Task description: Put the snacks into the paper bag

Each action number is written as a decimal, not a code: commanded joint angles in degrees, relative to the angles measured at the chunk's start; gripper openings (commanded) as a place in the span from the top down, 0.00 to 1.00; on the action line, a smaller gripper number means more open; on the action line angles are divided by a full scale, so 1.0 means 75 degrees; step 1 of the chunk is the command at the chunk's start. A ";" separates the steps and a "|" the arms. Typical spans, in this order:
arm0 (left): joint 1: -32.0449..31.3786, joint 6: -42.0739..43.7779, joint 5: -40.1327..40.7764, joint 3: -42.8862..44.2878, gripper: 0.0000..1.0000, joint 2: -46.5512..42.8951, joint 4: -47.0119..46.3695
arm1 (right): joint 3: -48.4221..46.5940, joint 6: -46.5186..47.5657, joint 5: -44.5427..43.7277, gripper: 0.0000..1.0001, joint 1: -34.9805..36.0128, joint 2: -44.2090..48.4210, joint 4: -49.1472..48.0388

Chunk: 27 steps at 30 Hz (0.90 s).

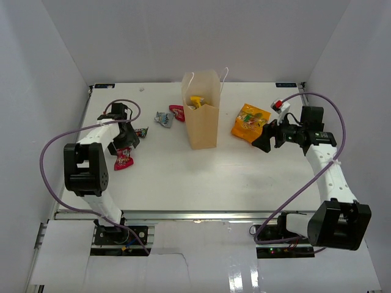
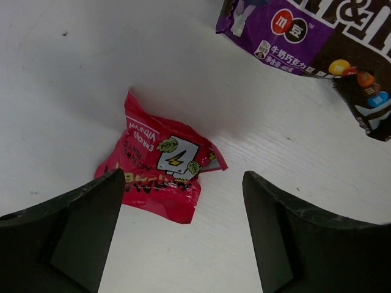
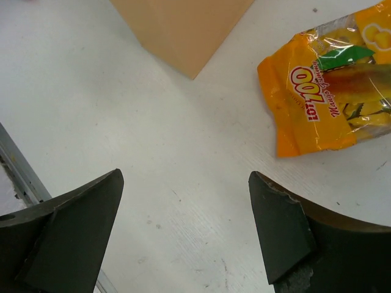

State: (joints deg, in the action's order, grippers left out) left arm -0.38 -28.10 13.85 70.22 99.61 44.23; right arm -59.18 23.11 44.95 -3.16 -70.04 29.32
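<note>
The left gripper (image 2: pixel 183 204), jaws apart, hangs over the red packet (image 2: pixel 160 165) at frame centre. It should descend squarely and close across the crumpled middle. The paper bag (image 1: pixel 201 119) stands upper centre overhead. The right gripper (image 3: pixel 183 207), jaws apart, faces the orange bag (image 3: pixel 330 91), upper right.

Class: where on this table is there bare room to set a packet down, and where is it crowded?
The widest bare patch of table lies in front of the paper bag, towards the near edge. A smaller gap separates it from the orange bag. Crowded: left of the bag, with the grey packet, red packets and purple wrapper.
</note>
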 commanded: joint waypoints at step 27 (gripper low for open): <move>0.0016 0.0454 -0.1926 -0.0935 0.81 -0.1092 -0.0963 | 0.0402 0.0106 0.0347 0.11 -0.0212 0.0796 -0.0183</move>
State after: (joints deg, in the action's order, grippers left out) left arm -0.23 -22.13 7.77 65.04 98.67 39.35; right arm -56.36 24.38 46.37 -4.34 -65.06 29.47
